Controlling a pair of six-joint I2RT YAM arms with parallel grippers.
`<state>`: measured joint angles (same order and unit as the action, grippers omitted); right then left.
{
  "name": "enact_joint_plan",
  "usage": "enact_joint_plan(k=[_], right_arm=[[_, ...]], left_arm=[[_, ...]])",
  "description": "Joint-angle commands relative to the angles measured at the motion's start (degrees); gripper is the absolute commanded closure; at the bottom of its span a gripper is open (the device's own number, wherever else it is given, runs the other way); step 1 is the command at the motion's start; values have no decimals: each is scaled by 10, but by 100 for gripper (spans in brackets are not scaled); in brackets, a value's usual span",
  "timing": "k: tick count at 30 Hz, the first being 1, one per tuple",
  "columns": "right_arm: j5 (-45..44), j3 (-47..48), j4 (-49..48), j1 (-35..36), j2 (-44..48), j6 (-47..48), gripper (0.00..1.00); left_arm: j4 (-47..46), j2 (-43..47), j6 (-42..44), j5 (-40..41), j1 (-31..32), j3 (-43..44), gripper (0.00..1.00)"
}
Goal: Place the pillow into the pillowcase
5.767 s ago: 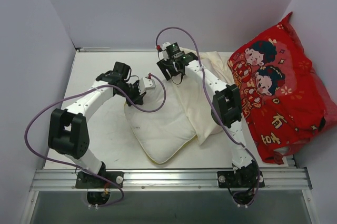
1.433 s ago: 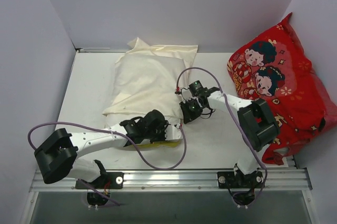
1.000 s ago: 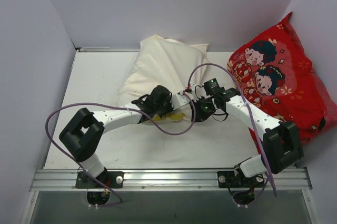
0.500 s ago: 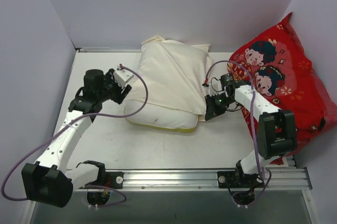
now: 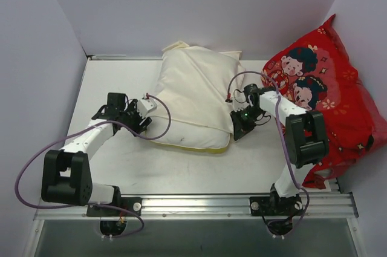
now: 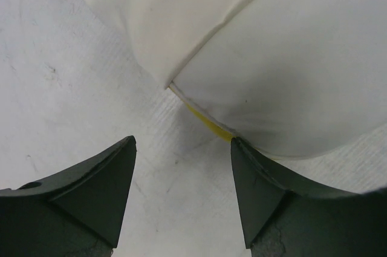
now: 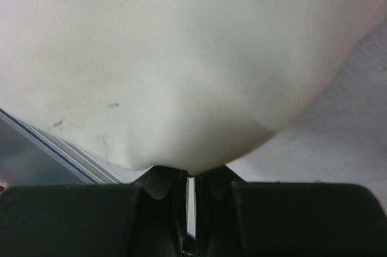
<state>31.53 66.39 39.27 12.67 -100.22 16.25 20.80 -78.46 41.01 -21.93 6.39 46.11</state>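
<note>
The cream pillowcase (image 5: 199, 94) lies mid-table with the pillow inside; the pillow's yellow seam (image 5: 195, 147) peeks out along the near edge. My left gripper (image 5: 145, 125) stands open at the near left corner, low over the table. In the left wrist view its jaws (image 6: 181, 142) are wide apart and empty, with the white pillow (image 6: 290, 81), yellow seam (image 6: 208, 124) and pillowcase hem (image 6: 163, 21) just ahead. My right gripper (image 5: 236, 131) is at the near right corner, shut (image 7: 190, 172) on a pucker of pillowcase (image 7: 181, 57).
A red cushion (image 5: 320, 106) printed with cartoon children leans in the right corner, close behind the right arm. Walls close in the table (image 5: 109, 78) at left, back and right. An aluminium rail (image 5: 193, 204) runs along the near edge.
My left gripper opened, let go, swung out to the left and came back to the pillow's near left corner. The right gripper closed and shifted right with the pillowcase corner.
</note>
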Motion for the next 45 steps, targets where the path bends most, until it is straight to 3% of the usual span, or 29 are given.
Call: enact_joint_plan(k=[1, 9, 18, 26, 30, 36, 45], right_arm=[[1, 28, 34, 30, -19, 8, 100], [-2, 30, 33, 29, -24, 15, 100], [0, 19, 34, 25, -8, 17, 100], [3, 19, 36, 23, -5, 18, 100], [-1, 13, 39, 19, -2, 21, 100], [-10, 3, 40, 10, -3, 29, 100], [18, 12, 41, 7, -8, 19, 100]], left_arm=[[-82, -9, 2, -18, 24, 18, 28], [-200, 59, 1, 35, 74, -50, 30], [-288, 119, 91, 87, 172, -121, 25], [-392, 34, 136, 172, 257, -122, 25], [-489, -22, 170, 211, 265, -125, 25], [-555, -54, 212, 251, 260, -138, 25], [-462, 30, 167, 155, 293, -123, 24]])
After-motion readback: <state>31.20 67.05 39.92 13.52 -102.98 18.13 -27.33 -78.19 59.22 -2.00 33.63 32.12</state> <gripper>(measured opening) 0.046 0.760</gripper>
